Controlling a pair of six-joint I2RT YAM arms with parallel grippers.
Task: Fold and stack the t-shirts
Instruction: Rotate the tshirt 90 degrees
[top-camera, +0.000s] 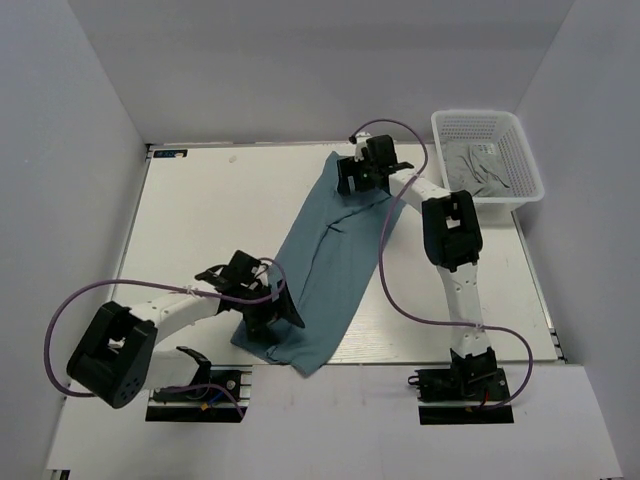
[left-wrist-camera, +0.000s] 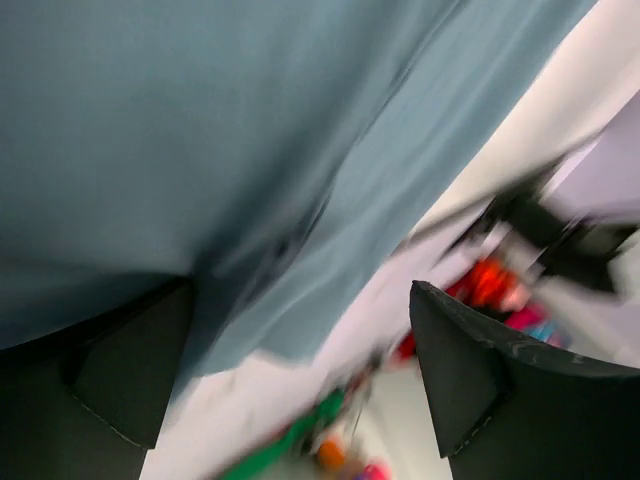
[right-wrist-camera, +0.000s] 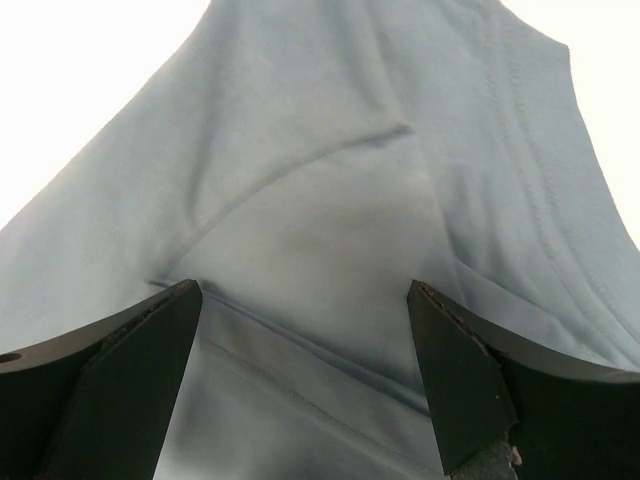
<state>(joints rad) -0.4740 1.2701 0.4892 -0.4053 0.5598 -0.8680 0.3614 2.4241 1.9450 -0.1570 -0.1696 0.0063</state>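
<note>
- The white counter (top-camera: 200, 220) filled the floor of the walled cell.
- A plain dusty teal-blue cloth t-shirt (top-camera: 330, 260) lay on it as one long folded strip. It ran slantwise from the far middle to the near edge, a crease crossing its upper half (seams showed clearly in the right wrist view (right-wrist-camera: 330, 230)).
- The left arm (top-camera: 170, 305) reached in over the strip's near end. The left jaws stood wide, cloth (left-wrist-camera: 200, 130) beneath them, gripping nothing.
- The right arm (top-camera: 452, 235) stretched to the strip's far end. The right jaws gaped wide just above the cloth, empty.
- A white perforated plastic basket (top-camera: 520, 195) sat at the far right corner, apart from the strip.
- Crumpled grey fabric (top-camera: 480, 165) lay inside it.
</note>
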